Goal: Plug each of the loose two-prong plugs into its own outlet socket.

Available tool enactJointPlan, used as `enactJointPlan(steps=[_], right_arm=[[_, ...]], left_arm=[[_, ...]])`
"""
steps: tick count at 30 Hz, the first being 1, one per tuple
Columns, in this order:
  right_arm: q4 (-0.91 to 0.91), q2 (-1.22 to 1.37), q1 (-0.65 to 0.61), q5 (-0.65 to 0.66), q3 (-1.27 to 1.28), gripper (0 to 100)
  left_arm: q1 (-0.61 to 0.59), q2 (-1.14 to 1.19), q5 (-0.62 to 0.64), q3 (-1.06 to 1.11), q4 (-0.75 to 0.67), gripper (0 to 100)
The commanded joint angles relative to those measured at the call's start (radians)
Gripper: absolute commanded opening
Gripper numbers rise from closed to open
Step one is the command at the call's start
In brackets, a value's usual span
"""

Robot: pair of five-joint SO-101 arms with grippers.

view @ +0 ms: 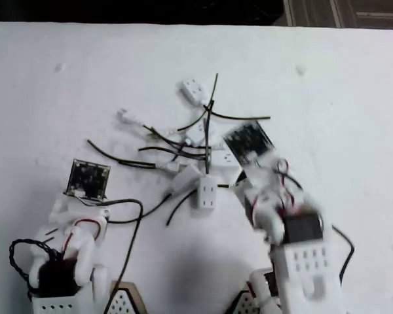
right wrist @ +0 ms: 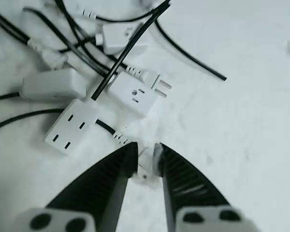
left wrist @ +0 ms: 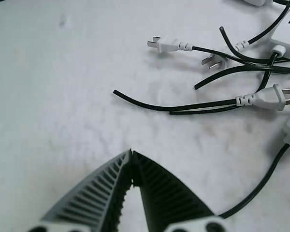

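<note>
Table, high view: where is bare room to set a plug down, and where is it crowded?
Bare: the far strip beyond the farthest socket, and the right side past the right claw. Crowded: the cord tangle at the centre.

Every plug [left wrist: 261,98] and outlet socket [right wrist: 70,126] is white with a black cord [left wrist: 159,107], lying on a white tabletop [view: 340,85]. The left gripper [left wrist: 131,153] is grey with dark ribbed faces, the right gripper [right wrist: 145,151] black and ribbed.

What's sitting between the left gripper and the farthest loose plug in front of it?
In the left wrist view, one black cable crosses between the left gripper and that plug; the rest of the stretch is bare white table.
</note>
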Motion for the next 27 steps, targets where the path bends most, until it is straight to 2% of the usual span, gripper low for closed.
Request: enactJointPlan(steps=[1,5,13,17,27], right_arm=[[0.047,0.277,-0.002,0.16,-0.163,7.0],[0.124,0.515,-0.004,0.255,-0.308,7.8],[0.239,0.886,-0.002,0.402,-0.532,28.5],[0.237,1.01,-0.002,0.44,-0.589,29.0],[0.234,1.259,-0.002,0.439,-0.715,29.0]], left_arm=[[0.001,-0.001,-0.011,0.012,-0.023,3],[0.001,-0.001,-0.011,0.014,-0.023,3],[0.001,-0.001,-0.011,0.015,-0.023,3],[0.001,-0.001,-0.012,0.023,-0.025,3],[0.001,-0.001,-0.012,0.025,-0.025,3]])
